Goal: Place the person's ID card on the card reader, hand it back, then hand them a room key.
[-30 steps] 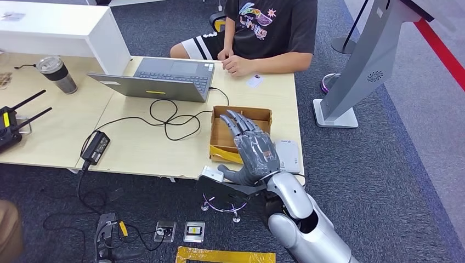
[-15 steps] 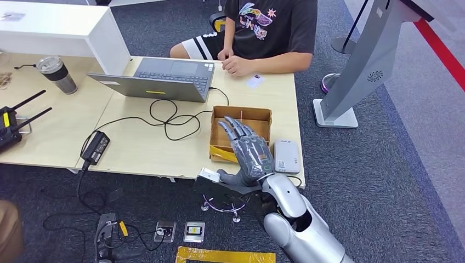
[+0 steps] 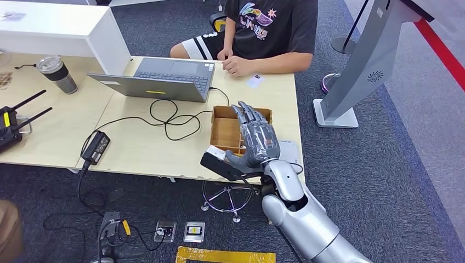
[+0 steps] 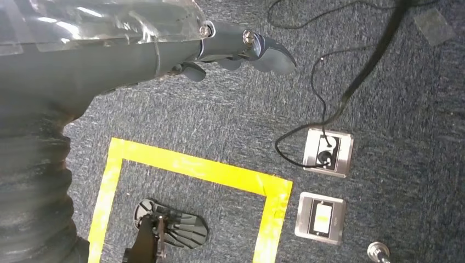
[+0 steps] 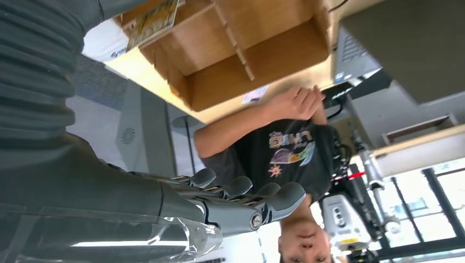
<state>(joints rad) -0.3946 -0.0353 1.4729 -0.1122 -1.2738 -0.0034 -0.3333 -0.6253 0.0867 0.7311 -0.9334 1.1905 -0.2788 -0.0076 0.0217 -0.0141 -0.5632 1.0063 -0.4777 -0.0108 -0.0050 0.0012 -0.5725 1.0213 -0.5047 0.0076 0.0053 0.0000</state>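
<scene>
The right hand hovers over the cardboard box on the desk, fingers spread and holding nothing. Beyond the box, the ID card lies beside the person's hand; the card reader sits just right of the box. The left hand hangs over the carpet, fingers loosely extended, empty.

Cardboard box stands between right hand and ID card; tabletop beyond appears unobstructed.

Bright, even light; sharp focus
</scene>
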